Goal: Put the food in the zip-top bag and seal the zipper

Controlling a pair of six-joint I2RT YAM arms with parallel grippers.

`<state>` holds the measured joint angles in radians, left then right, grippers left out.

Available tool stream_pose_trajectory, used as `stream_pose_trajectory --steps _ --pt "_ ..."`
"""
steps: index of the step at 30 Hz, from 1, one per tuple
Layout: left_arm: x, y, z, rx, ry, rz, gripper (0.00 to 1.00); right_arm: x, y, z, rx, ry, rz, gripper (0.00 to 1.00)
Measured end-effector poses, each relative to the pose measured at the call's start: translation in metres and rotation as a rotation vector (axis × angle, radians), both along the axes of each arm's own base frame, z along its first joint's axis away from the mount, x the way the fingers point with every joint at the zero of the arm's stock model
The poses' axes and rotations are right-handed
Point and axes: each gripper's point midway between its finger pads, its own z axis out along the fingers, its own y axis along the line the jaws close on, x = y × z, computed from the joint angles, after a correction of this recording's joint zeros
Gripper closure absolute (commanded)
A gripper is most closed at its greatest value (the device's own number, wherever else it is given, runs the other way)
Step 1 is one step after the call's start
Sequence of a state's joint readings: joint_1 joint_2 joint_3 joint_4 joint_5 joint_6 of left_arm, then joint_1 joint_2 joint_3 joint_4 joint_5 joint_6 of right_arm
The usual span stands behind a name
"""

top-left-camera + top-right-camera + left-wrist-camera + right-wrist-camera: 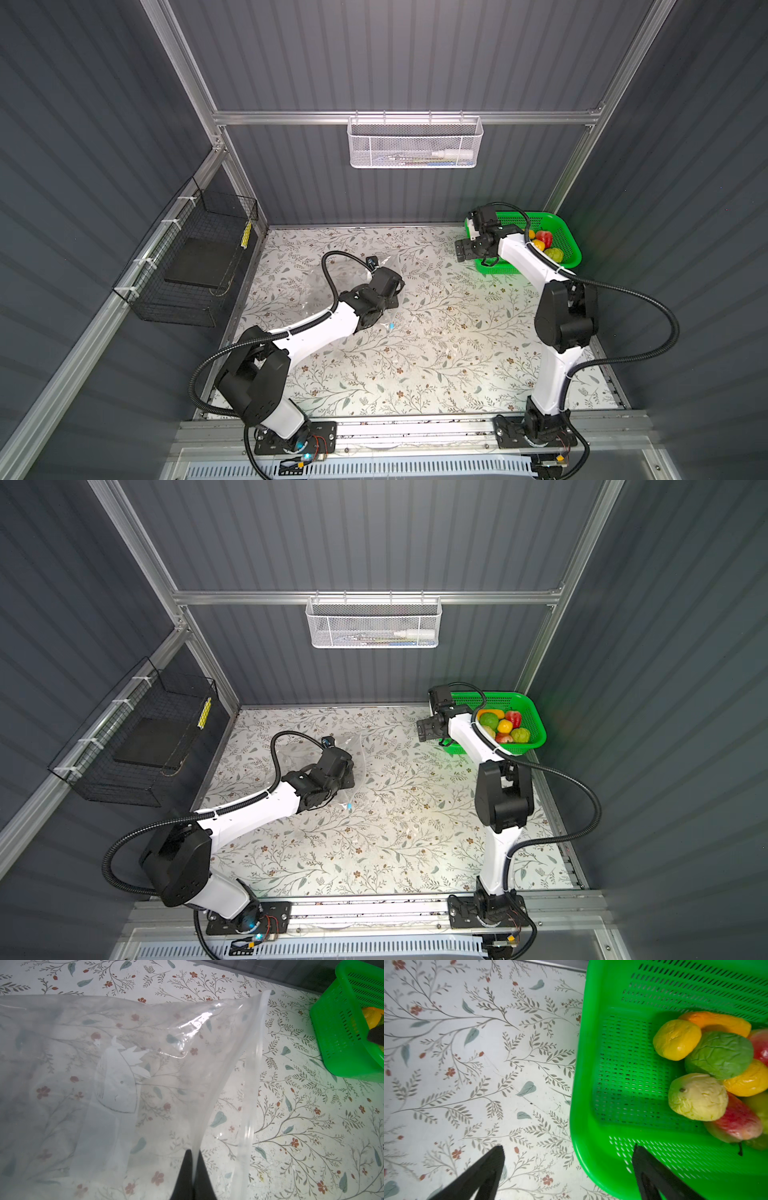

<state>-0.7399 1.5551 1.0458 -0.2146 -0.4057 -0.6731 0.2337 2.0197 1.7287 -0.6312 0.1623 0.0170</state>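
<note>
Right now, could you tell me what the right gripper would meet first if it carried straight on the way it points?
Probably the rim of the green basket: the open right gripper straddles it, one finger above the table, one over the basket. The food lies off to one side. Depth is unclear.

food (pixel 720 1055): cropped at edge | zip-top bag (pixel 124 1074): cropped at edge | zipper slider (pixel 392 326): tiny
</note>
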Motion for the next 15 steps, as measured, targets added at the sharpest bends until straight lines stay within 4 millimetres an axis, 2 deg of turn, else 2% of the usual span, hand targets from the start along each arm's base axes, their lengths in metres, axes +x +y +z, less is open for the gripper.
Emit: stream_pose_trajectory --steps 6,15 --pt "0.003 0.008 -0.005 -0.027 0.015 0.008 1.0 0.006 -0.001 -0.019 -0.014 0.048 0.027 0.01" --pt "0.004 0.015 -0.002 -0.052 0.017 0.015 1.0 -0.001 0.009 -0.036 0.051 0.1 0.068 0.03"
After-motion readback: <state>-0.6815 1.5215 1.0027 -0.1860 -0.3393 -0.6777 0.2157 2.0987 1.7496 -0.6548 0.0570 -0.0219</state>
